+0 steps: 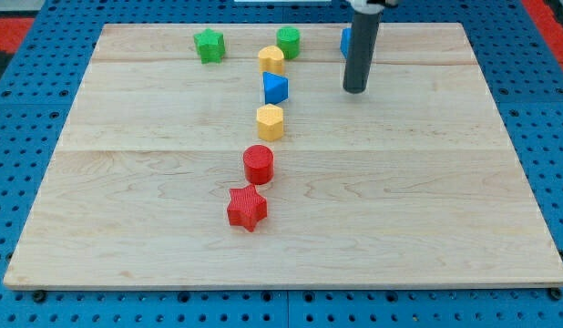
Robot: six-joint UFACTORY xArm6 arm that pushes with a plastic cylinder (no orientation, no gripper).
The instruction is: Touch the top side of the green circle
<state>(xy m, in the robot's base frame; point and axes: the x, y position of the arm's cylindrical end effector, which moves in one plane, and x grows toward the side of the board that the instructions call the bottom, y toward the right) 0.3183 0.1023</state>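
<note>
The arm is fitted with a straight dark rod [361, 50] in place of any grasping end effector, so a released, clenched or grasping state is not being shown. My tip [355, 90] is being held on the table [400, 210] in the upper right of the frame, with no block being touched by it.

A blue block [345, 41] is being partly hidden behind the rod, just at the rod's left edge; its shape cannot be made out.

The green circle [288, 42] is being shown near the top edge of the table, up and to the left of my tip and clearly apart from it. A yellow block [272, 60], rounded in outline, is lying just below and left of the green circle, touching it or nearly so.

Below that yellow block, a blue block with a pointed outline [275, 88] is lying at about the same height in the frame as my tip, well to its left. A yellow hexagon [271, 121] is being shown beneath it, then a red circle [259, 164], then a red star [247, 208] toward the lower centre.

A green star [209, 45] is being shown alone in the upper left, left of the green circle.
</note>
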